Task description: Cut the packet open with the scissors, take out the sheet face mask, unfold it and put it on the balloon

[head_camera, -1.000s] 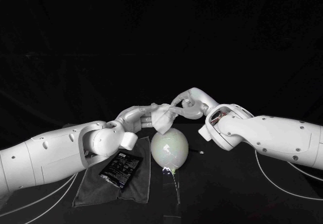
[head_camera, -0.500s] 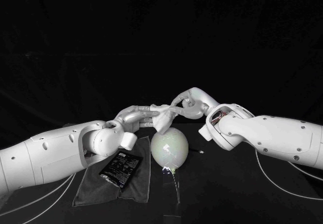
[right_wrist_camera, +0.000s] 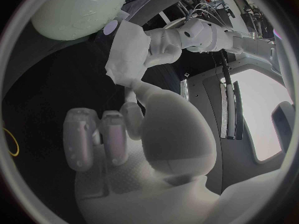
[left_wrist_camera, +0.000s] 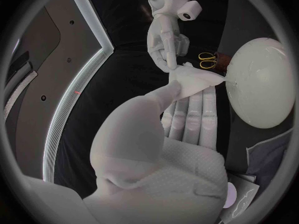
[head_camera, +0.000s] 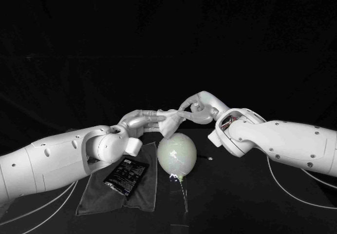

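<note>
Left hand (head_camera: 142, 122) and right hand (head_camera: 197, 110) both pinch crumpled sheet mask (head_camera: 171, 126) just above balloon (head_camera: 176, 153); packet (head_camera: 126, 176) left of balloon, on cloth (head_camera: 144, 197).

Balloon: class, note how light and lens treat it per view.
Head view: the balloon glows pale against black, a bright glint at its near end. Left wrist view: evenly pale, fisheye-curved. Right wrist view: at the circle's dark rim.
</note>
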`<action>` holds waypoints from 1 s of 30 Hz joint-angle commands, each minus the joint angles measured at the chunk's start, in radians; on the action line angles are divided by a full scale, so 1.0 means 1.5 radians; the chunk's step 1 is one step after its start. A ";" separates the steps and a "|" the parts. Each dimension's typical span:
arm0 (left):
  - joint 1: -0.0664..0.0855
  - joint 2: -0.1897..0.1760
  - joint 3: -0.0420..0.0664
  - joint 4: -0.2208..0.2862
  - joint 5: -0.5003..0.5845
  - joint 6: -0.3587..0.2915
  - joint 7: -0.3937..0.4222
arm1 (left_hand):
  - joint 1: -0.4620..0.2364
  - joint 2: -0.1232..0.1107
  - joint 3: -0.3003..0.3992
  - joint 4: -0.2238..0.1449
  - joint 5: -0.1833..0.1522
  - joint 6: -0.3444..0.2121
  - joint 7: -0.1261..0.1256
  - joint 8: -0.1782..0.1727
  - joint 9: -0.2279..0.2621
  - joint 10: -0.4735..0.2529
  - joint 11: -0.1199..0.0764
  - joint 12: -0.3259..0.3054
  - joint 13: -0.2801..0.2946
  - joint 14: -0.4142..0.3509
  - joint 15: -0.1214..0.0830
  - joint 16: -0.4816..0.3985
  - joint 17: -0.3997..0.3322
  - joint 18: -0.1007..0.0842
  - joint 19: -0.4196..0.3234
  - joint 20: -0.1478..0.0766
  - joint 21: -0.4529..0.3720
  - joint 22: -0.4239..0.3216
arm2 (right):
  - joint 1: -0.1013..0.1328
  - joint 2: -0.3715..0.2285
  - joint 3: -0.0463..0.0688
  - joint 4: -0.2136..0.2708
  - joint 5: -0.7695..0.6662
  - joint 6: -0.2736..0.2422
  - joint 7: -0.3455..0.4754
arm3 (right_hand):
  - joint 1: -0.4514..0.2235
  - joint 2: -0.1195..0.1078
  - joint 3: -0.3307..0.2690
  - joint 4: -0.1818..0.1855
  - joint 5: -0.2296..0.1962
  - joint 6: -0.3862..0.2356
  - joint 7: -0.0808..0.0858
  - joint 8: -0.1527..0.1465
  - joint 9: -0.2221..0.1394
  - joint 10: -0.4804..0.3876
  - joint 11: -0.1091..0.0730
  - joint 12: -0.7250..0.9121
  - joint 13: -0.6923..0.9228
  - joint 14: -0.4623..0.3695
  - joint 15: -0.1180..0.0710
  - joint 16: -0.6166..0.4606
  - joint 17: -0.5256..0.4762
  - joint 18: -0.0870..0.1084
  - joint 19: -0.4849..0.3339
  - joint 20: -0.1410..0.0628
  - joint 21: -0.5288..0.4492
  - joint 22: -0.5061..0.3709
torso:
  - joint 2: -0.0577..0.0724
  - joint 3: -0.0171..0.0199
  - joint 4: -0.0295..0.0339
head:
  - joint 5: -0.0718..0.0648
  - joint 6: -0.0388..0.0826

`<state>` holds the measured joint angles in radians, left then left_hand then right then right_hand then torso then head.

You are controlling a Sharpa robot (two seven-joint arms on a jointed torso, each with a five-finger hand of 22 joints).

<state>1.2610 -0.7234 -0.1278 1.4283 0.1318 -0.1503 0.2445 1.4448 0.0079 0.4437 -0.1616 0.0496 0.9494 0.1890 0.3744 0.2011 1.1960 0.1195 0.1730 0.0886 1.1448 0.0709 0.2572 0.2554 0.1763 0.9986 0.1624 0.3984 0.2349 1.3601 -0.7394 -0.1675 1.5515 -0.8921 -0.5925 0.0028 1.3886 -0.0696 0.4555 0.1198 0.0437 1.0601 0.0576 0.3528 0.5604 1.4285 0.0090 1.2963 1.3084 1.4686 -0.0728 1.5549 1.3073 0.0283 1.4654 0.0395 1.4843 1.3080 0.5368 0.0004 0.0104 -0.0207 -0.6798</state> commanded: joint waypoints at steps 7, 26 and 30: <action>0.001 -0.001 0.001 -0.007 -0.010 -0.019 0.006 | -0.003 0.013 -0.033 -0.004 0.000 0.024 -0.014 0.035 0.015 0.018 -0.017 0.050 0.033 0.003 -0.015 0.078 0.062 -0.004 -0.012 -0.015 0.080 0.055 | 0.000 -0.001 0.001 -0.002 -0.007 -0.004 -0.001 | 0.012 0.008 0.007 -0.002 0.003 0.001 -0.003 0.013 0.027 0.032 -0.020 0.004 0.055 0.066 -0.005 0.003 0.167 -0.006 0.043 -0.005 0.001 0.158 | 0.000 -0.0001 0.0000 | -0.001 0.000; 0.001 -0.002 0.001 -0.013 -0.011 -0.011 0.006 | -0.026 0.019 -0.026 0.006 0.000 0.002 -0.019 0.075 0.039 -0.005 -0.021 0.096 0.068 -0.038 -0.017 0.151 0.122 0.000 -0.046 -0.011 0.128 0.090 | 0.000 0.001 0.001 -0.005 -0.007 -0.001 -0.002 | 0.012 0.008 0.007 -0.002 0.003 0.001 -0.003 0.013 0.027 0.032 -0.020 0.004 0.055 0.066 -0.005 0.003 0.167 -0.006 0.043 -0.005 0.001 0.158 | 0.000 -0.0005 0.0001 | -0.002 -0.002; 0.001 -0.001 0.001 -0.012 -0.011 -0.007 0.005 | -0.030 0.020 -0.023 0.010 0.000 -0.003 -0.020 0.078 0.042 -0.010 -0.020 0.098 0.070 -0.044 -0.015 0.155 0.126 0.000 -0.051 -0.009 0.129 0.090 | 0.000 0.003 0.001 -0.006 -0.007 0.001 -0.002 | 0.012 0.008 0.007 -0.002 0.003 0.001 -0.003 0.013 0.027 0.032 -0.020 0.004 0.055 0.066 -0.005 0.003 0.167 -0.006 0.043 -0.005 0.001 0.158 | 0.000 -0.0006 -0.0001 | -0.001 -0.003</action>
<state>1.2611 -0.7237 -0.1276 1.4116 0.1162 -0.1673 0.2448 1.4074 0.0367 0.4101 -0.1542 0.0468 0.9496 0.1591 0.4895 0.2162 1.1858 0.0891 0.3169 0.1959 1.0825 0.0468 0.4850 0.4430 0.1626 0.9265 0.1489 0.5875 0.3688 1.3598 -0.7339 -0.1672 1.5460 -0.8931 -0.5916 0.0032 1.3885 -0.0696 0.4554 0.1197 0.0463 1.0599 0.0575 0.3528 0.5604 1.4269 0.0074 1.2960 1.3085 1.4668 -0.0708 1.5568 1.3081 0.0282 1.4675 0.0374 1.4839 1.3081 0.5369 -0.0002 0.0105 -0.0233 -0.6834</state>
